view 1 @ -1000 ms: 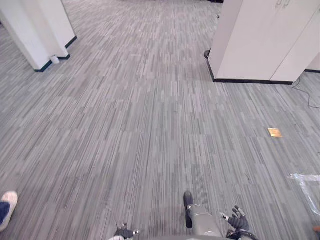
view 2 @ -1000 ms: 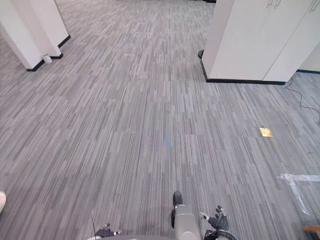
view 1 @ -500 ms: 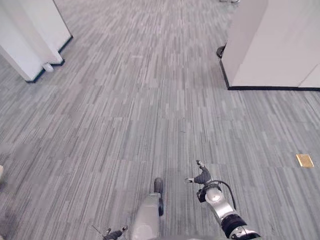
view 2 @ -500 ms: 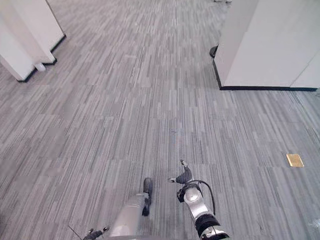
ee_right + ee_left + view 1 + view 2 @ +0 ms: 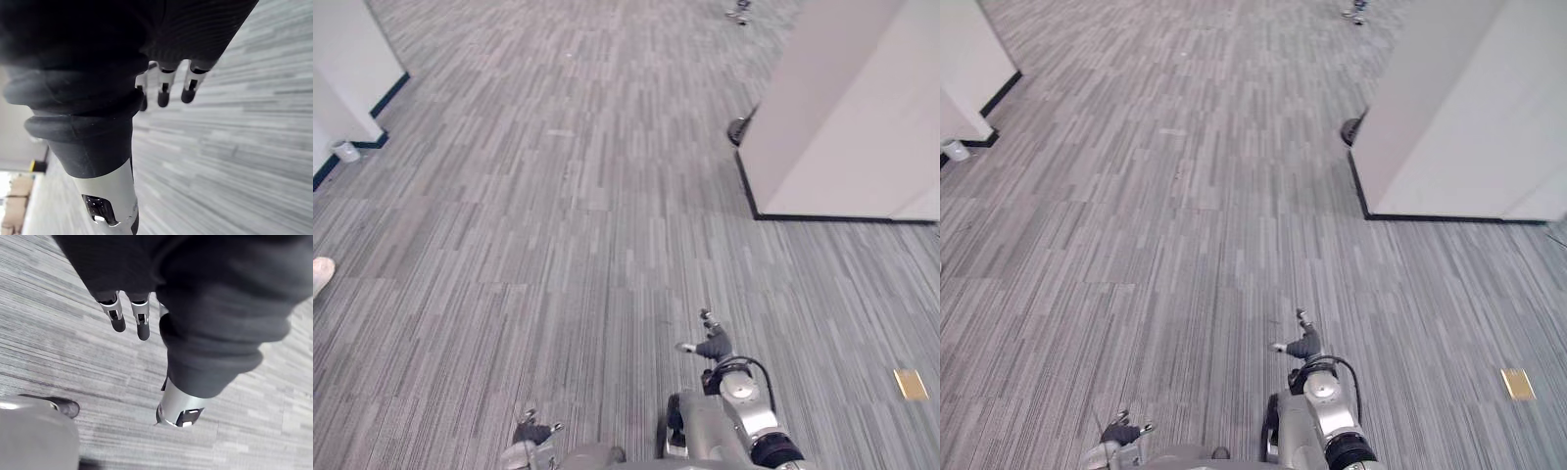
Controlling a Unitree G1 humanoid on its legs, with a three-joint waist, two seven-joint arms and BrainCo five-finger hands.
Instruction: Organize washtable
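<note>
Grey striped carpet (image 5: 568, 225) lies in front of me, with no washtable or task object on it. My right hand (image 5: 710, 343) reaches forward low at the bottom middle, fingers (image 5: 164, 90) straight and relaxed, holding nothing. Over the floor at the bottom edge hangs my left hand (image 5: 530, 436), its fingers (image 5: 117, 318) loose and its thumb (image 5: 178, 411) apart, also empty.
A white cabinet block (image 5: 842, 127) with a dark base stands at the right, a dark caster (image 5: 736, 129) at its corner. A white pillar (image 5: 342, 59) and a small white cup (image 5: 345, 151) are at the far left. A person's shoe (image 5: 321, 274) shows at the left edge, a tan floor plate (image 5: 910, 384) at the lower right.
The camera has swung, shifting the cabinet and pillar. My right hand moved forward from the bottom edge and stays reached forward. My left hand has stayed in view at the bottom.
</note>
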